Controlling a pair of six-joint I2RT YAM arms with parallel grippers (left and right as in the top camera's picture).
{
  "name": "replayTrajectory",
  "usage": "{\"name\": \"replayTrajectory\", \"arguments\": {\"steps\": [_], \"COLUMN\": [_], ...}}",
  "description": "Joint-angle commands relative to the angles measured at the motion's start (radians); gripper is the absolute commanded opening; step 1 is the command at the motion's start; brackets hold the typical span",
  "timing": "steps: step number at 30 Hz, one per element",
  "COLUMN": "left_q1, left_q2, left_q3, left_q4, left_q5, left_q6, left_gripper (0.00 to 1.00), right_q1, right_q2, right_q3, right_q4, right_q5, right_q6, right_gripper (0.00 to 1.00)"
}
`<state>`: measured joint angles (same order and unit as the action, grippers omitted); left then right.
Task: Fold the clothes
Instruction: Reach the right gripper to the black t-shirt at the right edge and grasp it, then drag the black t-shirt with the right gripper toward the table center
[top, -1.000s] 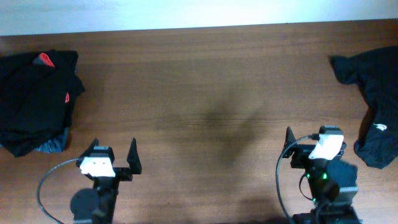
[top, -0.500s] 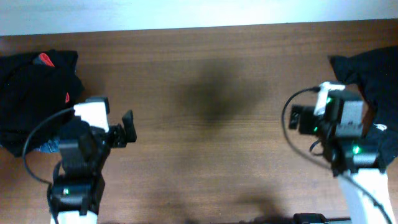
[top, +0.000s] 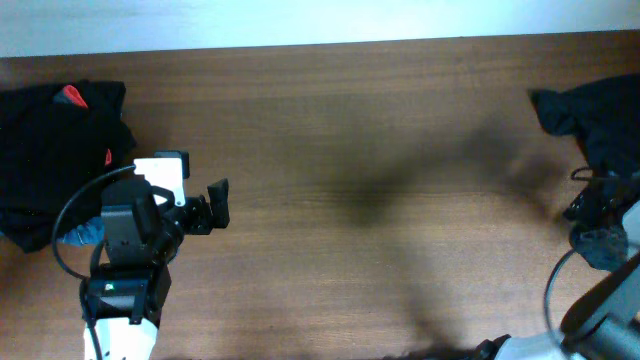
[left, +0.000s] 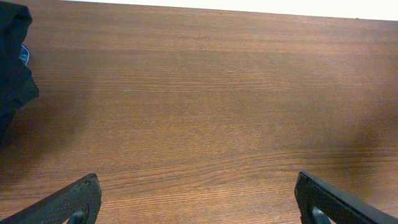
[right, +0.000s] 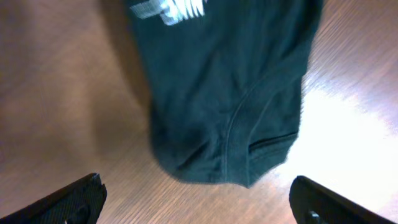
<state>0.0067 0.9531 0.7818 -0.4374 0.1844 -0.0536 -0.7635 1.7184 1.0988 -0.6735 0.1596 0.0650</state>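
- The left gripper (left: 199, 210) has its jaws spread wide. The two dark fingertips show at the bottom corners of the left wrist view, with only bare wood between them. They hold nothing.
- The right gripper (right: 199, 208) also has its jaws spread wide and holds nothing. Its fingertips sit in the bottom corners of the right wrist view.
- Just ahead of the right gripper's jaws lies a black shirt (right: 224, 93), crumpled, with a stitched hem curving along its near end. It rests on the table and does not touch the fingers.
- A white printed logo (right: 168, 9) shows on the shirt at the top edge of that view, too blurred to read.
- From overhead, this black shirt lies at the far right edge of the brown wooden table (top: 380, 120). The right arm reaches over its lower part, blurred and partly cut off by the frame.
- A pile of black clothes (top: 45, 160) sits at the far left edge of the table, with a small red label (top: 70, 97) near its top.
- The left arm stands just right of that pile, and its gripper points towards the middle of the table.
- A black cable (top: 65, 215) loops from the left arm over the pile's edge.
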Motion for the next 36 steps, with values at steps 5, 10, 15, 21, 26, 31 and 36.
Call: {"name": "replayTrajectory", "arguments": {"steps": [5, 10, 15, 21, 26, 31, 36], "left_q1": [-0.004, -0.004, -0.004, -0.004, -0.004, -0.004, -0.004], "left_q2": [0.001, 0.001, 0.001, 0.001, 0.001, 0.001, 0.001], "left_q3": [0.020, 0.020, 0.020, 0.020, 0.019, 0.020, 0.020], "left_q4": [0.002, 0.002, 0.002, 0.003, 0.021, 0.021, 0.022], "left_q5": [0.018, 0.018, 0.018, -0.011, -0.024, -0.024, -0.024], "left_q6": [-0.010, -0.010, -0.010, -0.010, -0.010, -0.010, -0.010], "left_gripper": [0.99, 0.99, 0.99, 0.99, 0.99, 0.99, 0.99], "right_q1": [-0.035, -0.035, -0.023, 0.090, 0.360, 0.696, 0.906], "right_q2": [0.192, 0.202, 0.197, 0.159, 0.094, 0.085, 0.085], "right_q3": [0.016, 0.016, 0.087, 0.270, 0.453, 0.608, 0.616], "right_q4": [0.032, 0.035, -0.042, -0.274, -0.411, -0.398, -0.340], "right_q5": [-0.021, -0.106, -0.369, -0.646, -0.687, -0.636, -0.484], "right_q6": [0.049, 0.048, 0.044, -0.053, -0.119, -0.121, -0.121], "right_gripper": [0.98, 0.29, 0.04, 0.04, 0.04, 0.06, 0.31]}}
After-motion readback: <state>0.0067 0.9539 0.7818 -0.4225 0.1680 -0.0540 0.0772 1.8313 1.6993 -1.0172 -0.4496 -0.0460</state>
